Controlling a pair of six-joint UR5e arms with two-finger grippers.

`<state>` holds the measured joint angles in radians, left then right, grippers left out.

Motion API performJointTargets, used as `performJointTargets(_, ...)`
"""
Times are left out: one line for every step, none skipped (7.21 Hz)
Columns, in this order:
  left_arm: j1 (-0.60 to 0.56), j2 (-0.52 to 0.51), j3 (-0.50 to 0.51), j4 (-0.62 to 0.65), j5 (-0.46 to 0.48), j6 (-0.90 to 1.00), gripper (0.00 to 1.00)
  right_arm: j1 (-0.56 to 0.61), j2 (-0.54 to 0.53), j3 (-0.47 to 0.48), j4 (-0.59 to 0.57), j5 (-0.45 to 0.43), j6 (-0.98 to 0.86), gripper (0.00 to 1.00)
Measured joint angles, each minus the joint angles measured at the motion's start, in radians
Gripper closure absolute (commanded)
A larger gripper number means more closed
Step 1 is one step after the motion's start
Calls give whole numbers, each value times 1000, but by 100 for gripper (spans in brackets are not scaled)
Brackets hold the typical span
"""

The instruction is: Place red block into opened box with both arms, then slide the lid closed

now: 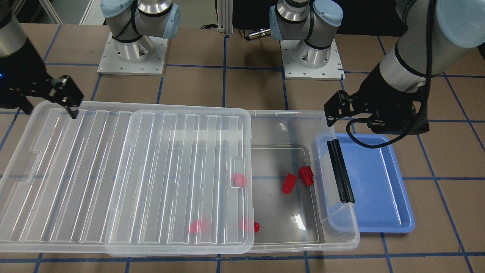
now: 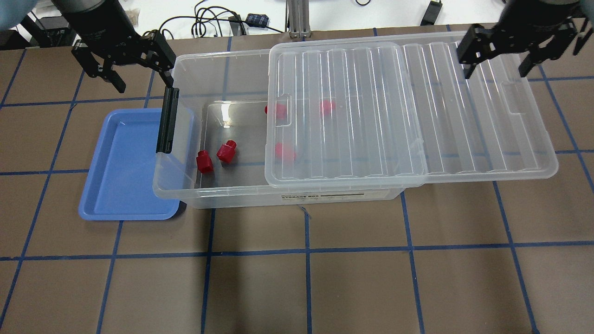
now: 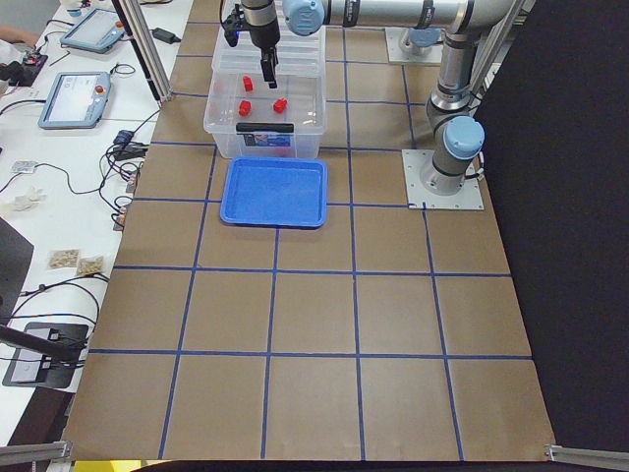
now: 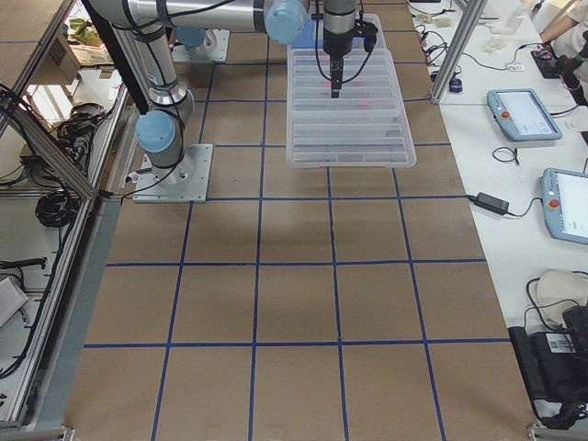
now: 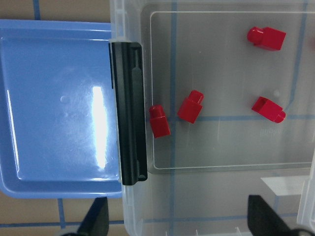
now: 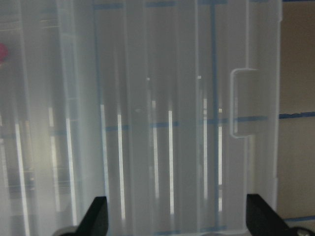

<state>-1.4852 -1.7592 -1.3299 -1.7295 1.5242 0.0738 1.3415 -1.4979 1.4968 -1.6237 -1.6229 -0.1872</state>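
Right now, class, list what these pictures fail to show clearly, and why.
1. Blocks under the lid: overhead view, ribbed plastic blurs their shapes.
2. Left gripper fingertips: left wrist view, cut off by the bottom edge.
3. Blocks, exterior left view: too small to tell how they lie.

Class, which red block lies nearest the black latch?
The red block right by the latch; its neighbour sits farther in, the rest lie by or under the lid.
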Motion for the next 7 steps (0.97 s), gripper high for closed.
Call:
performJointTargets(0,11,-22,10,0,-2,0,-98,37,1,-32,-2,-120,0)
performJointTargets(-1,23,-55,33,1,-7,0,-183,86,2,-87,-2,-218,0)
performJointTargets(-1,38,-88,51,9,-8,0,-252,141,1,-146,-1,-293,0)
performJointTargets(-1,53,-110,56,34,-6,0,-293,194,1,-197,1,-329,0)
performJointTargets(-1,60,-118,56,56,-7,0,-307,233,1,-226,4,-335,0)
performJointTargets(-1,63,-121,57,65,-11,0,-307,258,5,-237,8,-321,0)
performJointTargets(-1,63,-122,58,65,-13,0,-297,269,11,-240,14,-300,0)
